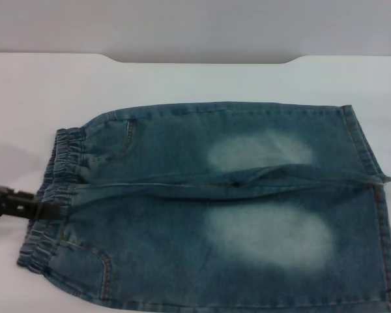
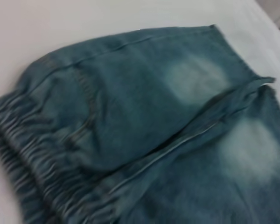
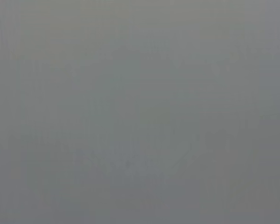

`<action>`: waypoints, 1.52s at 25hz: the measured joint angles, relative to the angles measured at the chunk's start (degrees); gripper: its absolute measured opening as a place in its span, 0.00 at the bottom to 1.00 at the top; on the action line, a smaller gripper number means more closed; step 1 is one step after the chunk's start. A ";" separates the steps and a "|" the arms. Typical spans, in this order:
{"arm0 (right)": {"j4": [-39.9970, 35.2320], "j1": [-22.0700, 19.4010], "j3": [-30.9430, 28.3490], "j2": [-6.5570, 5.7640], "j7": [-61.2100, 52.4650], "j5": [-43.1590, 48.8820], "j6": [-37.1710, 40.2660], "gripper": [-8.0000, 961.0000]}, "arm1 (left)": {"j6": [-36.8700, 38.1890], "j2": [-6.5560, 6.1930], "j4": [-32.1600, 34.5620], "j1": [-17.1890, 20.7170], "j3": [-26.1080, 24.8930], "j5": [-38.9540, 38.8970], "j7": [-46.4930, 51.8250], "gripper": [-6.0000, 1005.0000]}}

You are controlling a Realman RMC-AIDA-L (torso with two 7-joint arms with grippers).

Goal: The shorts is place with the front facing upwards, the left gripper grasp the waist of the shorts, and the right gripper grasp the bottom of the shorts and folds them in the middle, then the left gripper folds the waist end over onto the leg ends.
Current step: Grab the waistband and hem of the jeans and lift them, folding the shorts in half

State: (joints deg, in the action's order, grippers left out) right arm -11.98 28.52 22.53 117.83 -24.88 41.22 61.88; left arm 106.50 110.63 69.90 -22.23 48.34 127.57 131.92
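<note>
The shorts (image 1: 234, 195) lie flat on the white table, faded pale patches facing up, both legs side by side. The waist of the shorts (image 1: 62, 169), a gathered elastic band, is at the left end. The bottom of the shorts (image 1: 371, 163), with its stitched hems, is at the right end. My left gripper (image 1: 49, 210) reaches in from the left edge, its black tip at the middle of the waistband. The left wrist view looks closely over the waistband (image 2: 32, 158) and along the legs (image 2: 144, 116). The right gripper is out of view, and the right wrist view shows only plain grey.
The white table (image 1: 182, 78) extends behind and to the left of the shorts. Its back edge (image 1: 202, 60) has a shallow notch against a grey wall. The near hem side of the shorts runs off the bottom of the head view.
</note>
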 joint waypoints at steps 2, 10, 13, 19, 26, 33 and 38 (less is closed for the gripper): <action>-0.07 0.03 0.00 -0.08 0.01 0.00 -0.01 0.46 | 0.14 -0.09 -1.19 0.32 -1.23 1.34 -0.13 0.79; -0.03 -0.01 -0.03 -0.68 0.02 0.00 -0.01 0.46 | -1.40 0.44 -5.55 0.67 -2.11 5.21 -1.03 0.79; -0.10 -0.04 -0.03 -0.75 0.01 0.00 -0.01 0.46 | -2.59 0.63 -7.87 -0.16 -2.16 6.60 -1.59 0.78; -0.14 -0.31 -0.03 -0.77 0.01 0.00 0.05 0.46 | -6.46 1.54 -10.80 -1.54 -1.74 9.59 -2.49 0.78; -0.15 -0.57 -0.03 -0.77 0.01 0.00 0.09 0.46 | -7.64 1.29 -11.02 -1.38 -2.19 10.83 -2.48 0.77; -0.15 -0.42 -0.03 -0.77 0.01 0.00 0.04 0.46 | -6.71 0.11 -11.12 -0.51 -2.81 10.95 -2.21 0.77; -0.15 -0.17 -0.03 -0.77 0.02 0.00 0.00 0.46 | -6.41 0.06 -11.12 -0.13 -2.82 10.96 -2.32 0.76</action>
State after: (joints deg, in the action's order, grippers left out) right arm -12.13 28.35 22.50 117.07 -24.87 41.22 61.88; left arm 100.09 110.69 58.78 -22.36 45.53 138.53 129.60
